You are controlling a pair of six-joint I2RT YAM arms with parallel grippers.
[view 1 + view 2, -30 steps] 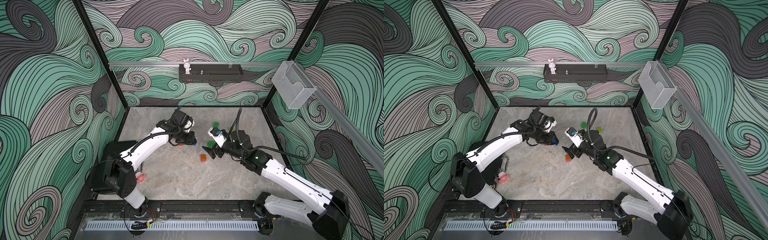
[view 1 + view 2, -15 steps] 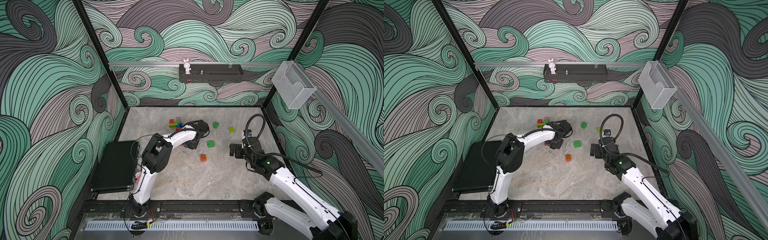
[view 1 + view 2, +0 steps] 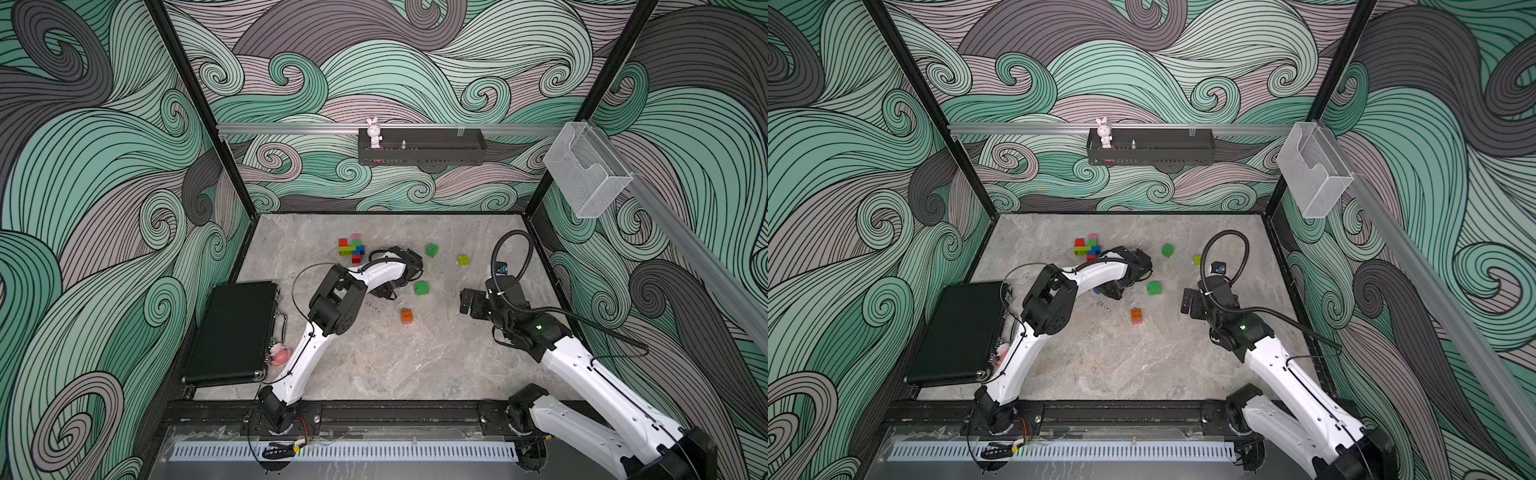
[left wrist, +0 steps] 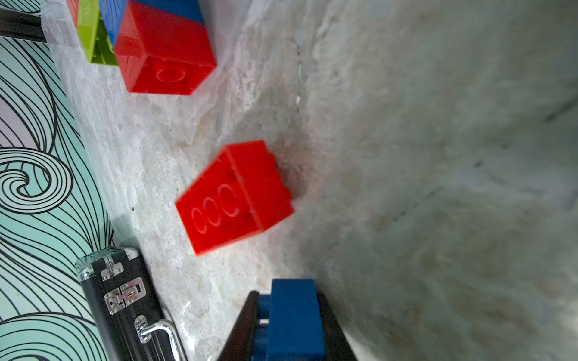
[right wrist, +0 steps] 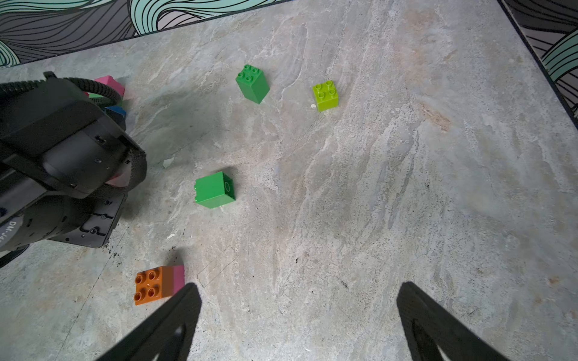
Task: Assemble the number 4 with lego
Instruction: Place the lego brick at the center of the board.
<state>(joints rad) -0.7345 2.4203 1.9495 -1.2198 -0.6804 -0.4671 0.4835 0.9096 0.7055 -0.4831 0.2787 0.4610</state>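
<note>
The left hand (image 4: 286, 295) is clamped on a blue brick (image 4: 294, 322) near a loose red brick (image 4: 237, 193) on the tabletop (image 4: 422, 156). The right hand (image 5: 298, 290) hangs wide open, empty.

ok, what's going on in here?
The left gripper is shut on a blue studded plastic brick, near a loose red brick and the joined multicoloured brick cluster. The right gripper hangs open and empty over the grey marbled table, where a lime brick, an upright dark green brick, a tipped dark green brick and an orange brick lie loose.
</note>
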